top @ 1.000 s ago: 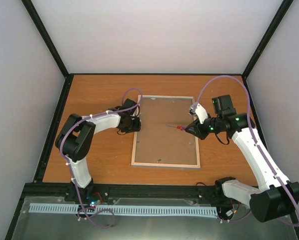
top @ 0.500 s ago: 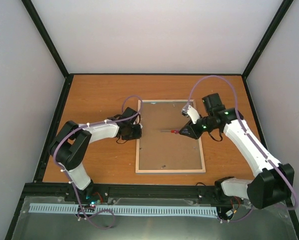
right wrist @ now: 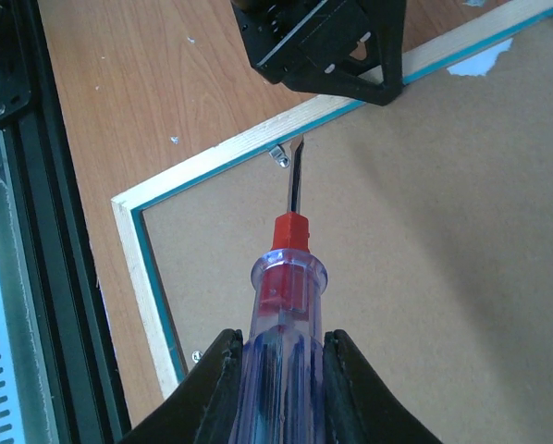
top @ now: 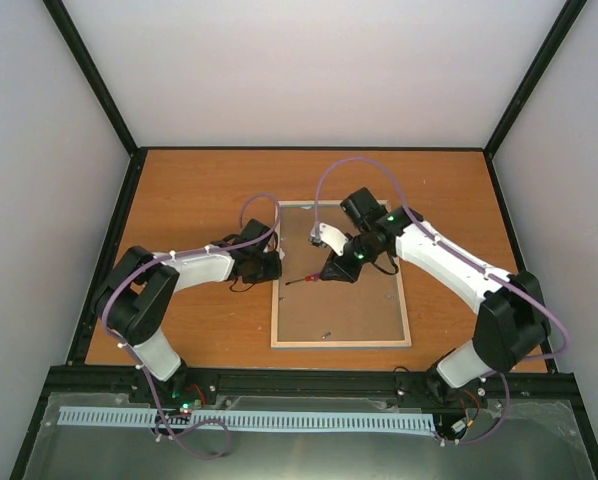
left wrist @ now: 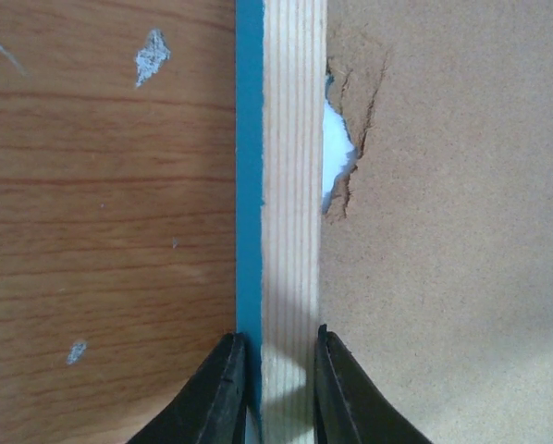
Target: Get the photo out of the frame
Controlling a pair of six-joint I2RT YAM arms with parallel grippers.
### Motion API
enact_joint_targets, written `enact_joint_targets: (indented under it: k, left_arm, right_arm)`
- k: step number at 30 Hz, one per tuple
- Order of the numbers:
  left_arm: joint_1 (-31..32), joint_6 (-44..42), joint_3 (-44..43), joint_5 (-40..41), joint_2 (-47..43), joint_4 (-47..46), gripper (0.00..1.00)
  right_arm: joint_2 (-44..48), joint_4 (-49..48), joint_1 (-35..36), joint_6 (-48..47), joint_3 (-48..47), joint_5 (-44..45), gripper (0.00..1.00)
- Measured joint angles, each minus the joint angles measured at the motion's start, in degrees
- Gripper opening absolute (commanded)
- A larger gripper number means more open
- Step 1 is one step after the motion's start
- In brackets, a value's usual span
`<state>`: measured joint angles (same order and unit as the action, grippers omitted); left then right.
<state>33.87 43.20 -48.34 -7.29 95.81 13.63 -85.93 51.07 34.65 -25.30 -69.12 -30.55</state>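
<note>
The left gripper (left wrist: 276, 350) pinches the left rail of the frame (top: 339, 343), lying back-up at the centre of the bench (top: 199, 190), long axis running top to bottom, while the right gripper (right wrist: 283, 344) clamps a screwdriver (right wrist: 287, 268) pointing at that rail.

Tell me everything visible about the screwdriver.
The screwdriver has a clear bluish plastic-looking handle, a red collar and a thin dark metal shaft. The right tool is shut on its handle, holding it above the brown backing board. Its flat tip ends beside a small metal clip at the pale wooden rail of the frame; contact cannot be told.
</note>
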Motion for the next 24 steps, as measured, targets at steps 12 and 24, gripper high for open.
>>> enact_joint_targets:
  k: [12, 24]
  left_arm:
    - [0.0, 0.3, 0.6, 0.0, -0.3, -0.9, 0.01]
    - [0.0, 0.3, 0.7, 0.0, -0.3, -1.1, 0.01]
  right_arm:
    - [-3.8, -1.5, 5.4, -0.4, -1.6, 3.8, 0.03]
    - [-4.6, -1.4, 7.5, -2.0, -1.6, 5.7, 0.03]
